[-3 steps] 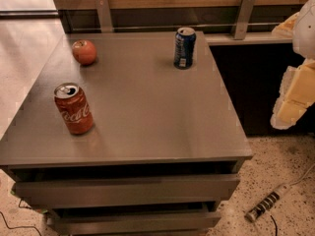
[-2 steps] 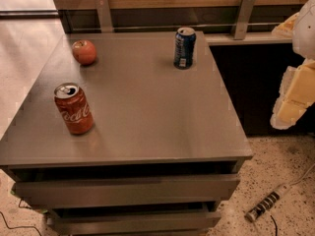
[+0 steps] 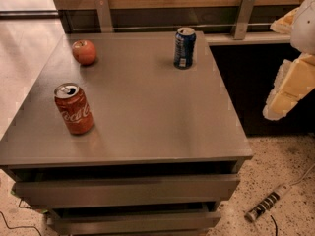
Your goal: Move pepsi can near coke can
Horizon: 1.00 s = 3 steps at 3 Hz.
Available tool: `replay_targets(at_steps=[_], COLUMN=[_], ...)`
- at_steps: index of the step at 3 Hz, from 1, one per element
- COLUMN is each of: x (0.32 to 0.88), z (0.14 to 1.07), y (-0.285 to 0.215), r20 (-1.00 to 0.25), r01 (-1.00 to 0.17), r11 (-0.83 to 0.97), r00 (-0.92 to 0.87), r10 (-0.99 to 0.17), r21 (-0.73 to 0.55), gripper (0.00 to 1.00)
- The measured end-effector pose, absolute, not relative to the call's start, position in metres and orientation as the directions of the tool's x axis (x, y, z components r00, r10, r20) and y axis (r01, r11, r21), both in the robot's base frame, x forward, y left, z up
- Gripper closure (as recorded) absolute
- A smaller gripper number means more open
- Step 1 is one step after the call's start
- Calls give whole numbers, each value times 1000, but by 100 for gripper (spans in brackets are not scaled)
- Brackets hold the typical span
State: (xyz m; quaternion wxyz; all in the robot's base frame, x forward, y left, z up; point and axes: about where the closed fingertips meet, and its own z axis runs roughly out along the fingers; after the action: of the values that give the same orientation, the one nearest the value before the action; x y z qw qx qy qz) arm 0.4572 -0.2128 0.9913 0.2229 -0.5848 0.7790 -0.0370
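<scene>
Seeing the dark blue aluminium pepsi can [image 3: 184, 48] upright near the far edge of the flat grey cabinet top [image 3: 147, 107], right of centre. Red aluminium coke can [image 3: 74, 108] with white script stands upright at the near left, tab hole open. The two cans are well apart, with bare surface between them. Round red apple [image 3: 84, 52] sits at the far left, near neither can.

My cream-and-white gripper [image 3: 288, 90] hangs off the right side of the cabinet, over the dark gap beside it, touching nothing. It is fully open.

Two grey drawers [image 3: 128, 191] sit slightly pulled out below the top. A power strip [image 3: 266, 208] lies on the speckled floor at lower right.
</scene>
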Motion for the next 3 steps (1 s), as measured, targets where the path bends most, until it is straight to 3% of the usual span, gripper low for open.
replay_targets(at_steps=[3], x=[561], z=[977], y=[-227], r20=[-757], r01=[-726], r11=[634], r00=[-250], r10=[-604], r21=[-267], gripper=[0])
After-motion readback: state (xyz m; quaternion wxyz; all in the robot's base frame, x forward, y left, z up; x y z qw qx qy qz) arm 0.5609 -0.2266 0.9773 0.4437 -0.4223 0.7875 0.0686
